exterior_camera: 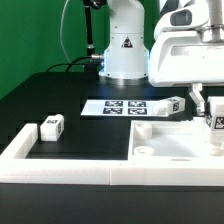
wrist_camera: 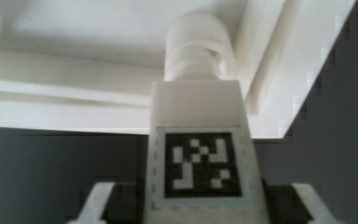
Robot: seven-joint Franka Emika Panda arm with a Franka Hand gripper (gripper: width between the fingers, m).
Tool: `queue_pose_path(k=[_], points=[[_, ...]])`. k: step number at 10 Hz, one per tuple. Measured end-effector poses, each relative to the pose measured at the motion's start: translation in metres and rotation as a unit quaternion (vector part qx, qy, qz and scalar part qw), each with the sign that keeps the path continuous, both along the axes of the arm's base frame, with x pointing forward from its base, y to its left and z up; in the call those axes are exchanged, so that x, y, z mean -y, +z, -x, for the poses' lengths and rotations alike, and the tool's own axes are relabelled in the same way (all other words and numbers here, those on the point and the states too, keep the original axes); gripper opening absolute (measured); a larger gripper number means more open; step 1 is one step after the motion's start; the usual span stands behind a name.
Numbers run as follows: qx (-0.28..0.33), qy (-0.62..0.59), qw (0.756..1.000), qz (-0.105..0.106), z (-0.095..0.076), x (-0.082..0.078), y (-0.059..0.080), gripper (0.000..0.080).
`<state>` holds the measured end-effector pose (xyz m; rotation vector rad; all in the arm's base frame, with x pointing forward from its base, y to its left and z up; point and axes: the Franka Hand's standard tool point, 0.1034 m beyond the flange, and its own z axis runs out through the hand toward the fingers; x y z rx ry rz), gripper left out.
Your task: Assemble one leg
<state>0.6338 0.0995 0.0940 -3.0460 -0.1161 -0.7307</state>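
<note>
**Leg held above the panel's corner, ready to seat**

The dark desk (exterior_camera: 60, 95) carries everything. The arm (exterior_camera: 125, 45) stands at its far edge, so all the parts lie within its reach. A white rail (exterior_camera: 60, 165) runs along the near side, probably to keep parts from sliding away. The large flat panel (exterior_camera: 175, 150) lies at the exterior view's right, tucked against that rail; this likely braces it against a push or a twist. Beyond it, the marker board (exterior_camera: 125, 107) lies flat on the desk.

Two spare legs wait on the desk. One loose leg (exterior_camera: 52, 125) sits well apart at the exterior view's left, and another leg (exterior_camera: 176, 104) lies just beside the marker board's end.

The gripper (exterior_camera: 211, 112) is clamped on the held leg (wrist_camera: 197, 110), its fingers (wrist_camera: 105, 203) flanking the tagged upper body on both sides. The grip is high, so the narrower rounded end juts free toward the panel's raised corner. That end looks like the one meant to enter a hole. The wrist view does not show whether the tip touches the panel.

I judge the step in hand to be lining up for insertion, with the leg not yet seated.
</note>
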Motion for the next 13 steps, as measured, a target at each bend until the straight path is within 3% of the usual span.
queue_pose_path(k=[7,12,13], points=[[-0.001,0.005,1.0,0.002,0.001,-0.005,-0.014,0.0287],[0.01,0.006,1.0,0.002,0.001,-0.005,-0.014,0.0289],[-0.002,0.006,1.0,0.003,0.002,-0.005,-0.014,0.0455]])
